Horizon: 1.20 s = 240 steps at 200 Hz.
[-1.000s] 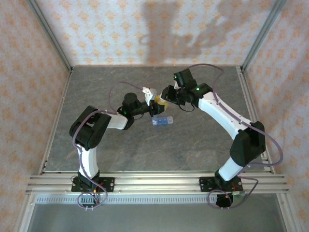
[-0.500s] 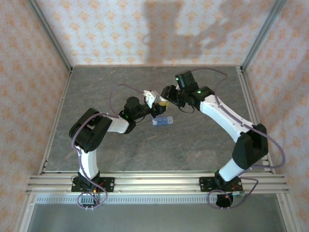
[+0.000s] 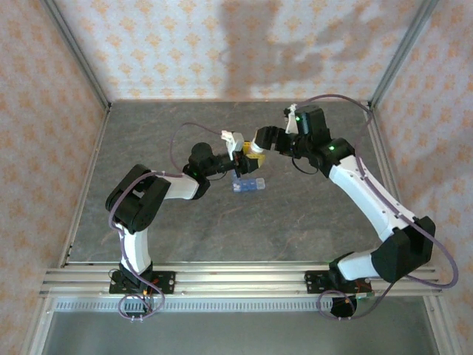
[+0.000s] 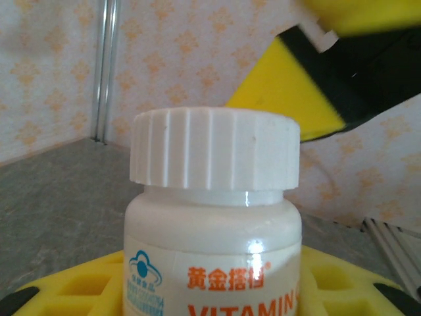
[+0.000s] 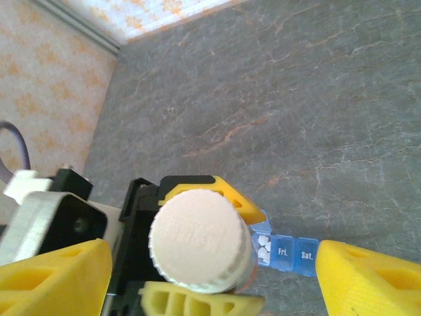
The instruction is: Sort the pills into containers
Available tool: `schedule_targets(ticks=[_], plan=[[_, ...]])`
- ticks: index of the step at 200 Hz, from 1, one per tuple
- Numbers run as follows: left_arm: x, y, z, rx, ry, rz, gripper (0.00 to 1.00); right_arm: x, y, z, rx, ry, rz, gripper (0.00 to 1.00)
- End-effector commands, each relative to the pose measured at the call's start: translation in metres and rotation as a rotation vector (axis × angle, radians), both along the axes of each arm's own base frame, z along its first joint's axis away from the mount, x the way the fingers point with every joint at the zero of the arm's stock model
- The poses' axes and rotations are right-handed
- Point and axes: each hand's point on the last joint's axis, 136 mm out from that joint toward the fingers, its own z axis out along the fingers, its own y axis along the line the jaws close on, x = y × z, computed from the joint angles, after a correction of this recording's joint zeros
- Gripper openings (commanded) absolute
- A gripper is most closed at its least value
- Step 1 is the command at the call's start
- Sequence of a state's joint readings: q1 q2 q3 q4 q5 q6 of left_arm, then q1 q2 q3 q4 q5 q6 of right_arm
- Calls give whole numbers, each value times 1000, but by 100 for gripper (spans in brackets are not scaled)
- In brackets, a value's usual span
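bottle (image 5: pixel 197 240): lower centre of right wrist view, between left gripper (image 5: pixel 204 247) fingers
right gripper (image 5: pixel 214 260): above bottle, fingers left and right of it, apart
containers (image 5: pixel 289 252): on table (image 5: pixel 329 99), just right of bottle

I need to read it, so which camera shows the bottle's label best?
The left wrist view: the bottle stands close and side-on, its label reading VITAMIN in orange. The right wrist view looks down on the cap, which hides the label. In the top view the bottle is too small to read.
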<state>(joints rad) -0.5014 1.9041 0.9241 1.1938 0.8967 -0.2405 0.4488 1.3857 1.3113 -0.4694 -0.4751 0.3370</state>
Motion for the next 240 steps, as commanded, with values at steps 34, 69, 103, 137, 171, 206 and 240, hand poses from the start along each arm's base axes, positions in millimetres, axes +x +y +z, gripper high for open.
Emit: schedule_targets(ticks=[34,69,103,137,171,206,240], plan=[[-10,-1,32,-61,-44,-69,0,6,11,0,-3,-43,67,74],[-10,-4,31,-60,-43,-73,0,8,15,-5,9,-28,75,71],[-10,-5,30,-59,-42,-78,0,12,18,-9,17,-17,72,67],[-10,-5,30,-59,-43,-80,0,15,21,-10,32,-9,68,55],[-9,-5,30,-59,-43,-77,0,14,27,-13,79,22,46,42],[-2,-4,31,-63,-50,-38,0,5,33,-26,80,76,-104,33],[1,-4,33,-67,-57,-25,0,5,29,-31,82,67,-184,32]])
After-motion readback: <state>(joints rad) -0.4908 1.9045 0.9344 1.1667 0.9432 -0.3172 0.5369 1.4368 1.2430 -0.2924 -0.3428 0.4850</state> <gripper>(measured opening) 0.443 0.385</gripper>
